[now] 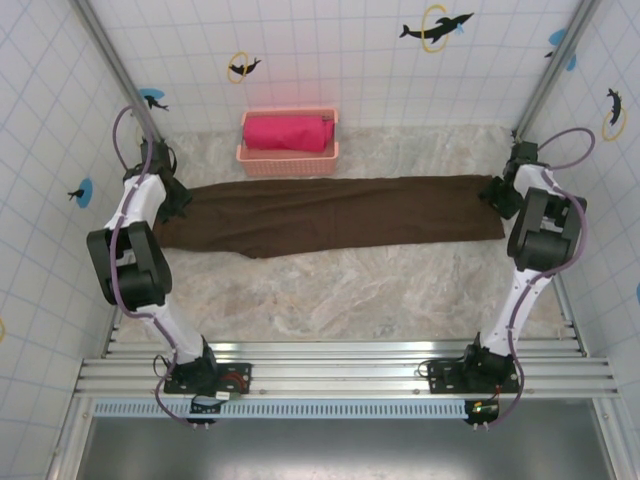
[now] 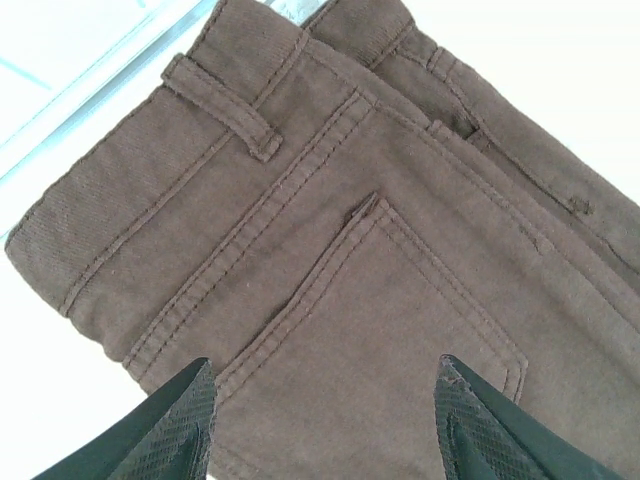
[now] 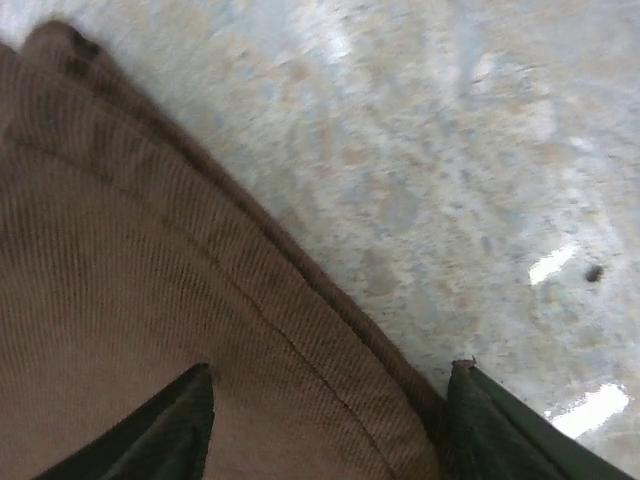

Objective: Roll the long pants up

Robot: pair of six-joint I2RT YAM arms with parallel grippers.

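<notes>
Presently your left pincer [image 2: 325, 362] hangs open over the waistband [image 2: 150, 170] of the long pants [image 1: 330, 215], right pincer [image 3: 332, 368] open astride the hem [image 3: 330, 335]. Rolling looks unstarted; grip an end first.

At far edge of marbled tabletop [image 1: 350, 290]: pink basket [image 1: 288, 166], by the tiled back wall [image 1: 330, 70]. Holds a bright pink rolled cloth [image 1: 288, 132] (lying sideways, filling most of it). Dolphin stickers [image 1: 437, 27] scattered over walls.
</notes>
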